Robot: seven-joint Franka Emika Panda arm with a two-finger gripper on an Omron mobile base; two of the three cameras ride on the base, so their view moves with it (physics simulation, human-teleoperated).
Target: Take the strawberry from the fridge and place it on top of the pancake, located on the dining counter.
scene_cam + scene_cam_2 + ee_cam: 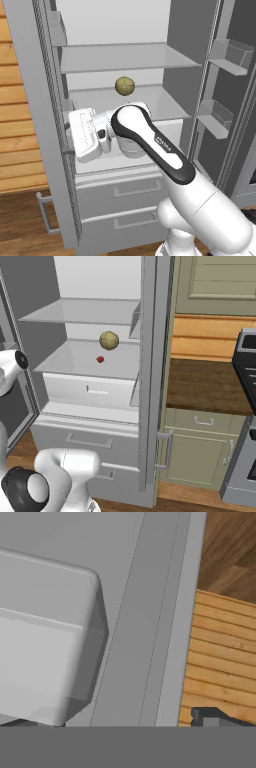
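Your claw (75,137) seems wide open and empty beside the fridge (150,406) door; the strawberry (100,359) sits shelved near the yellow-green fruit (109,340).

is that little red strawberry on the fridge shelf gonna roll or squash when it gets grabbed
The strawberry looks tiny and roundish on a smooth flat shelf, so a nudge would probably roll it, perhaps toward the yellow-green fruit nearby. Being so small, it is likely light and easily squashed.
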